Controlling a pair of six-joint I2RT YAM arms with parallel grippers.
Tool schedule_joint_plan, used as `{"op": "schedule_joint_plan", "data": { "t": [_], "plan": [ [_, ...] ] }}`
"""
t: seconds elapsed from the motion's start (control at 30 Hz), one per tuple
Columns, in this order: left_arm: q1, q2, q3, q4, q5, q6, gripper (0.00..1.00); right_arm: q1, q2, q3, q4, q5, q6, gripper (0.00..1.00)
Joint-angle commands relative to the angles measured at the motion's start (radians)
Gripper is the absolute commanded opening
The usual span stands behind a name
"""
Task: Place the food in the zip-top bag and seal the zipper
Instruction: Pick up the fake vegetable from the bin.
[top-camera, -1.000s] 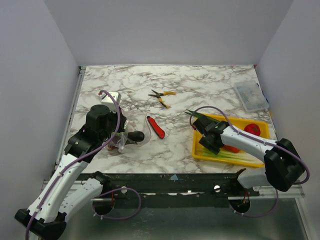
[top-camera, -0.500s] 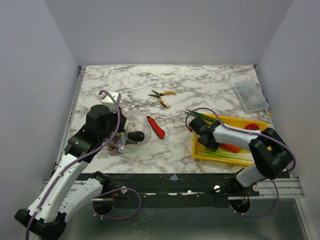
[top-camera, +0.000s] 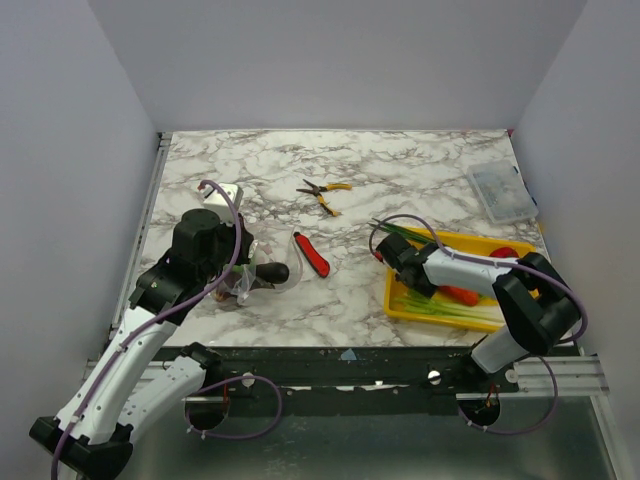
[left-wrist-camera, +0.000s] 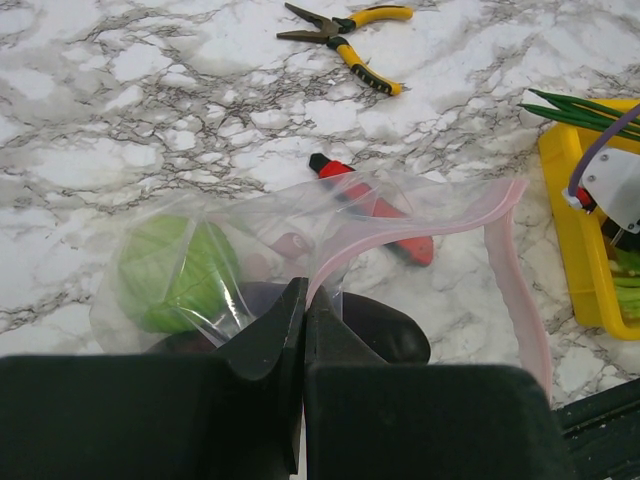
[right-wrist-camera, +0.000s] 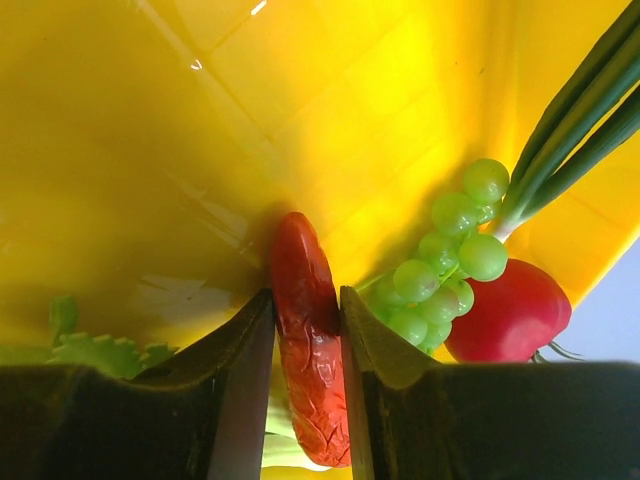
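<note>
The chilli (right-wrist-camera: 300, 262) lies in the yellow tray (right-wrist-camera: 150, 130), near the tomato (right-wrist-camera: 510, 315) and spring onions (right-wrist-camera: 570, 120). It looks light, stiff and glossy, so probably slippery; a hold across its thick middle seems safest. The right end effector (right-wrist-camera: 305, 305) has its fingers pressed against both sides of the chilli, clamped on it. The left end effector (left-wrist-camera: 304, 300) is pinched together on the bag (left-wrist-camera: 300, 215) beside the zipper (left-wrist-camera: 512, 280), lifting the mouth off the table (left-wrist-camera: 150, 100). The cabbage (left-wrist-camera: 175, 270) sits inside. The film is thin and floppy, so the mouth needs propping open.

Against a second ago, the right arm has lowered, its end effector now closed on the chilli. The left arm and bag are unchanged.
</note>
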Motion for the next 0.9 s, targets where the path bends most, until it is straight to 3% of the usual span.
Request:
{"op": "schedule_joint_plan", "data": {
  "t": [0.0, 0.1, 0.23, 0.33, 0.63, 0.87],
  "plan": [
    [0.004, 0.01, -0.006, 0.013, 0.007, -0.003, 0.0, -0.006, -0.008, -0.004, 0.025, -0.028, -0.005, 0.31],
    [0.003, -0.005, -0.013, 0.024, 0.003, -0.003, 0.0, -0.006, -0.046, 0.003, 0.002, -0.017, -0.002, 0.21],
    [0.003, 0.013, -0.005, 0.014, 0.004, -0.001, 0.0, -0.006, -0.194, -0.025, 0.041, -0.001, -0.022, 0.17],
    [0.004, 0.001, -0.014, 0.027, 0.006, -0.001, 0.0, -0.007, -0.33, -0.053, 0.115, -0.001, -0.022, 0.01],
    [0.003, 0.01, -0.01, 0.022, 0.012, -0.003, 0.0, -0.008, -0.749, -0.098, 0.353, -0.159, 0.084, 0.0],
    [0.003, 0.019, -0.008, 0.021, 0.019, -0.004, 0.0, -0.007, -0.878, -0.129, 0.654, -0.491, 0.305, 0.0]
  ]
}}
